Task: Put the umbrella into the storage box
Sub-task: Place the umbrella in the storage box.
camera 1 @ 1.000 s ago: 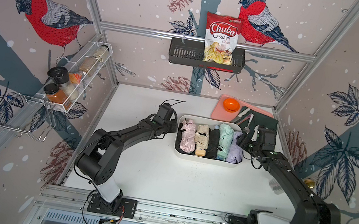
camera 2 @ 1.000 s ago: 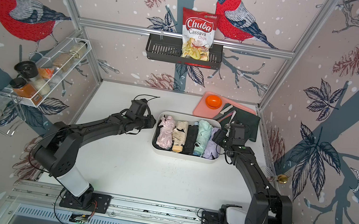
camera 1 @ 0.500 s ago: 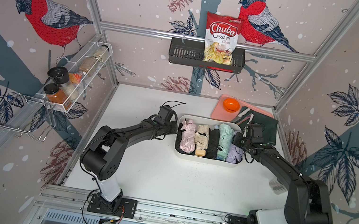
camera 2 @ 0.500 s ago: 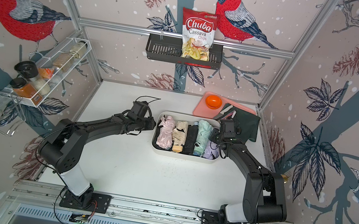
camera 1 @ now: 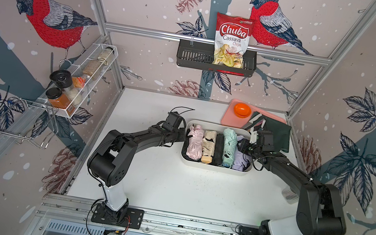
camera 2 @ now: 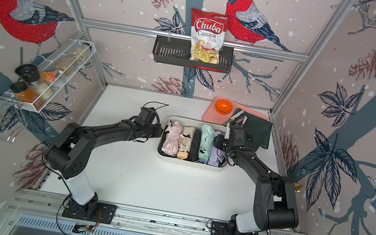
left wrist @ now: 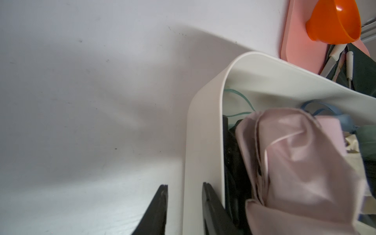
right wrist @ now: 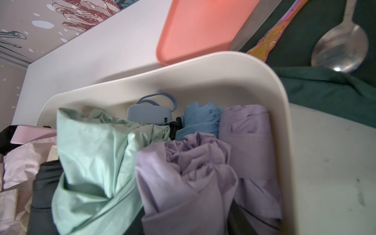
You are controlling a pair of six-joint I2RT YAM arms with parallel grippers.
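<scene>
My left gripper (left wrist: 184, 185) is just outside the left wall of the storage box (camera 1: 214, 167). One finger sits outside the wall. The other sits outside too, close against the wall.

My right gripper (camera 1: 243, 146) hangs over the right end of the box, with its fingers on either side of the lilac umbrella (camera 1: 239, 160). Those jaws are partly open. My right wrist view barely shows the fingers, but the gripper can be seen in both top views.

The lilac umbrella lies inside the box, against the right wall. Next to it lie the mint umbrella (camera 1: 228, 146), the black umbrella (camera 1: 219, 149), the cream umbrella (camera 1: 209, 144) and the pink one, all side by side. A blue umbrella (right wrist: 201, 118) peeks out near the back wall.

The box stands on the white table (camera 1: 169, 185), toward the back and the right. Just behind it lies the pink tray (camera 1: 229, 119) with an orange bowl (camera 1: 242, 110) on it. A dark green cloth (camera 1: 279, 136) lies beside the tray, with a spoon (right wrist: 341, 53) on it.
</scene>
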